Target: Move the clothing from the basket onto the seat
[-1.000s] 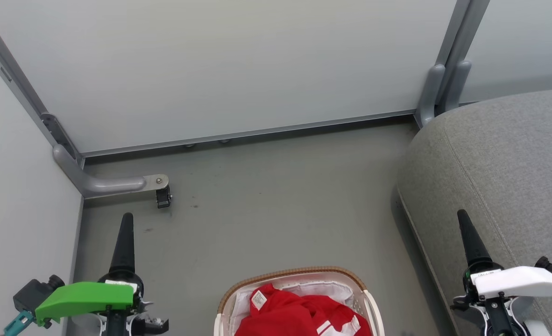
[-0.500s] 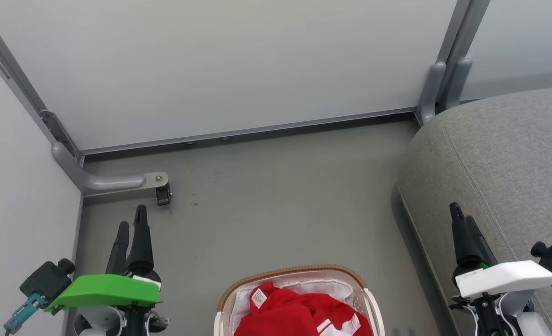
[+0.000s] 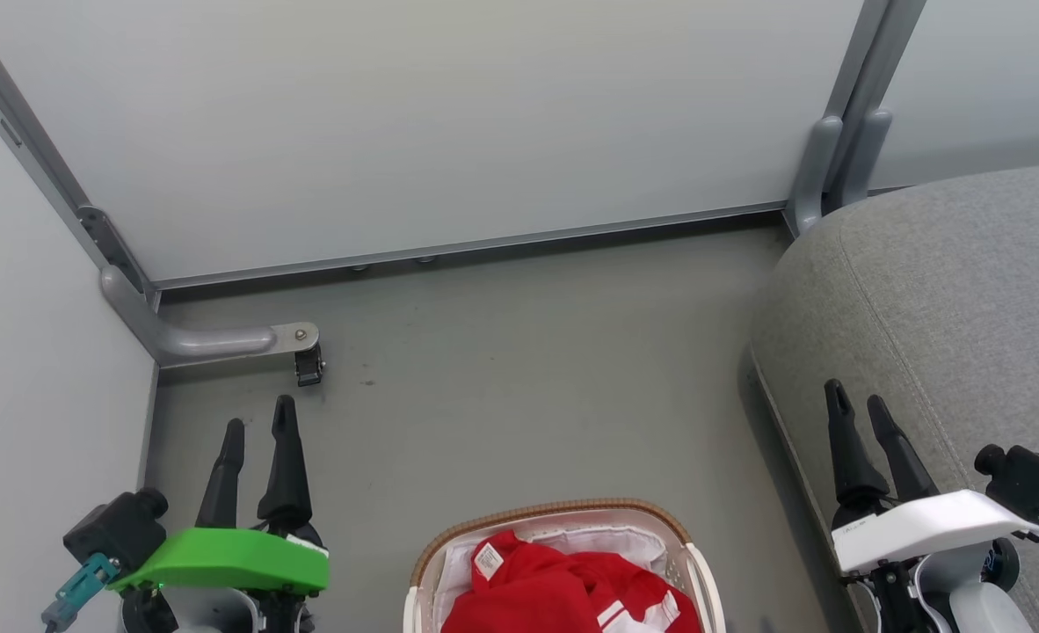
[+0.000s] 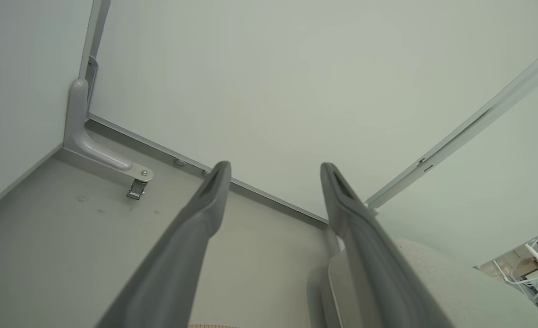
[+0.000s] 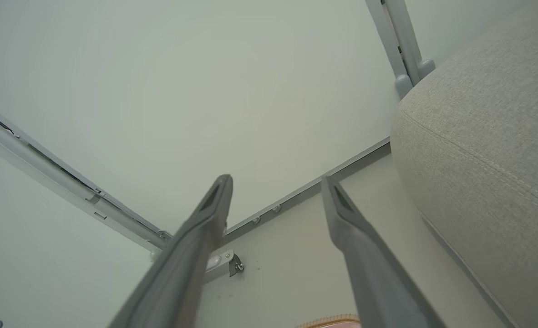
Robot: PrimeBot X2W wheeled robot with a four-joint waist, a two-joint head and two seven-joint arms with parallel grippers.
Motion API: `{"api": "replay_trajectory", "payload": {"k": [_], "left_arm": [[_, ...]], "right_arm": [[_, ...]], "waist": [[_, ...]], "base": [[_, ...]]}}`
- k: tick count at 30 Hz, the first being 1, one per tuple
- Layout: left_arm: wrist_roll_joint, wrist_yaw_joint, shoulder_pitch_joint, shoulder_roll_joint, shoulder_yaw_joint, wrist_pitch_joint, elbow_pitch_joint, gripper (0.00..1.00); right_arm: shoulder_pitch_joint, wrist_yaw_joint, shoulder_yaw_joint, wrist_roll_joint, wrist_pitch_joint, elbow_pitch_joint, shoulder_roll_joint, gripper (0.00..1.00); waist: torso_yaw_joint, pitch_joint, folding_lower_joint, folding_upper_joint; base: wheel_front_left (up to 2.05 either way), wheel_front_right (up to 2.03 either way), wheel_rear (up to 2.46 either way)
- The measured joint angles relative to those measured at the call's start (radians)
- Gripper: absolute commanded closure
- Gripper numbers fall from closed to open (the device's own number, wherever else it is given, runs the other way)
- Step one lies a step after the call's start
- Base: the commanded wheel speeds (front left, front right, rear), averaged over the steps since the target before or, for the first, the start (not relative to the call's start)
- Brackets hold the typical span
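Bright red clothing (image 3: 563, 593) with white stripes and a small white label lies bunched in the white basket (image 3: 686, 549) with a brown woven rim, at the bottom middle of the head view. The grey seat (image 3: 950, 290) fills the right side; it also shows in the right wrist view (image 5: 492, 136). My left gripper (image 3: 260, 413) hangs open over the floor, left of the basket, empty; its fingers (image 4: 205, 200) stand well apart in the left wrist view. My right gripper (image 3: 855, 400) is open and empty over the seat's front edge, its fingers (image 5: 342, 205) spread.
Pale partition walls close the back and left. A grey bracket foot with a small caster (image 3: 307, 365) sits on the floor ahead of my left gripper. A grey post (image 3: 823, 167) stands at the seat's back corner. Grey floor (image 3: 528, 378) lies between wall and basket.
Both wrists have rolled, so each gripper now shows two separate fingers where one showed before. The left gripper shifted slightly right, the right slightly left. The clothing has not moved.
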Motion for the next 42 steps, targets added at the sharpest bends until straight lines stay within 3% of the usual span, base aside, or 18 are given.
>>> {"api": "replay_trajectory", "payload": {"k": [21, 42], "left_arm": [[0.236, 0.004, 0.026, 0.001, -0.035, -0.054, 0.03, 0.0], [0.378, 0.014, 0.044, 0.003, -0.047, -0.099, 0.07, 0.0]], "right_arm": [[0.016, 0.0, 0.043, -0.226, -0.053, 0.011, -0.003, 0.0], [0.021, 0.0, 0.053, -0.404, -0.099, 0.038, -0.006, 0.0]], "waist": [[0.002, -0.006, 0.0, 0.0], [0.007, -0.011, 0.0, 0.0]], "base": [[0.0, 0.0, 0.0], [0.0, 0.0, 0.0]]}}
